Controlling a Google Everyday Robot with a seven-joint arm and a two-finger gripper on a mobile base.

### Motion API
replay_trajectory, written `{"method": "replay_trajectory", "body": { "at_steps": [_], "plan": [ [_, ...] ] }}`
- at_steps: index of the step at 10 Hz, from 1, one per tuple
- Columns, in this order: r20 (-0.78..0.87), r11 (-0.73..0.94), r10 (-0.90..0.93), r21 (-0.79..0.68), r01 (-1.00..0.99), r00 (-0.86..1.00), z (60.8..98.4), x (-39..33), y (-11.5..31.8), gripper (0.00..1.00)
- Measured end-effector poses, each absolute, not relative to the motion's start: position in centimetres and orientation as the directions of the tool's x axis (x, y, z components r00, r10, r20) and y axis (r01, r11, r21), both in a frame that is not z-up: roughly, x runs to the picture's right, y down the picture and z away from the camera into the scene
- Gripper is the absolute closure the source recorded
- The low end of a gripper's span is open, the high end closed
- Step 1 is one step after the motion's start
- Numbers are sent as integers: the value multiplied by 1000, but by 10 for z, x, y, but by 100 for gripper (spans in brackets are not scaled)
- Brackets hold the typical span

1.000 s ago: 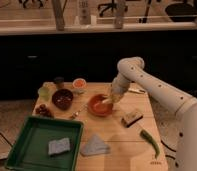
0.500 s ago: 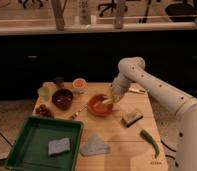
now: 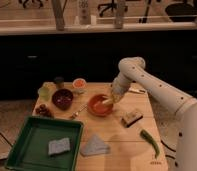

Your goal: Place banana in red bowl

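At the middle of the wooden table [image 3: 117, 145] sits the red bowl [image 3: 98, 105], round and shallow, and everything else can be placed from it. Over the bowl's right rim hangs the gripper [image 3: 110, 100], at the end of a white arm [image 3: 152, 87] that reaches in from the right side of the view and bends down toward the bowl. A small pale-yellow shape, the banana [image 3: 108, 101], shows at the gripper's tip just inside the bowl's right edge; whether it lies on the bowl or is clear of it cannot be told, nor can it be told whether the gripper is clamped on the fruit or has let go.

Left of the red bowl stands a darker maroon bowl [image 3: 62, 98], and behind that, farther left, a pale green item [image 3: 46, 91] and a dark cup [image 3: 58, 80]. Behind and left of the red bowl is a small cup with orange filling [image 3: 79, 83]. A thin utensil [image 3: 78, 112] lies just beside the red bowl's left edge. Right of and nearer than the red bowl rests a small brown block [image 3: 131, 118], and well beyond that toward the front right lies a green chili pepper [image 3: 150, 142]. In front of the red bowl lies a grey folded cloth [image 3: 95, 146]. To the front left is a green tray [image 3: 42, 145] holding a grey sponge [image 3: 59, 146].
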State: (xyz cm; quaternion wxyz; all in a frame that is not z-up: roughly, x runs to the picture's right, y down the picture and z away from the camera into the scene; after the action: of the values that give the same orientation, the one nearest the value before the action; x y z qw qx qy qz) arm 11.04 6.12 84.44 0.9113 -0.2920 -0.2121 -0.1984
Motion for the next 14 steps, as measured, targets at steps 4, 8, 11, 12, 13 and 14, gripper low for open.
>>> {"method": "replay_trajectory", "body": {
  "at_steps": [4,8,11,12,13,14],
  "plan": [
    [518,744,-236,-448,496,822,844,110,63,87],
    [533,740,-235,-445,505,813,844,108,64,87],
    [544,735,-233,-444,512,806,844,107,65,87],
    [547,734,-233,-443,514,804,845,107,65,87],
    [551,732,-233,-443,517,801,845,106,66,87],
    [556,730,-233,-441,521,798,845,106,66,87]
  ]
}}
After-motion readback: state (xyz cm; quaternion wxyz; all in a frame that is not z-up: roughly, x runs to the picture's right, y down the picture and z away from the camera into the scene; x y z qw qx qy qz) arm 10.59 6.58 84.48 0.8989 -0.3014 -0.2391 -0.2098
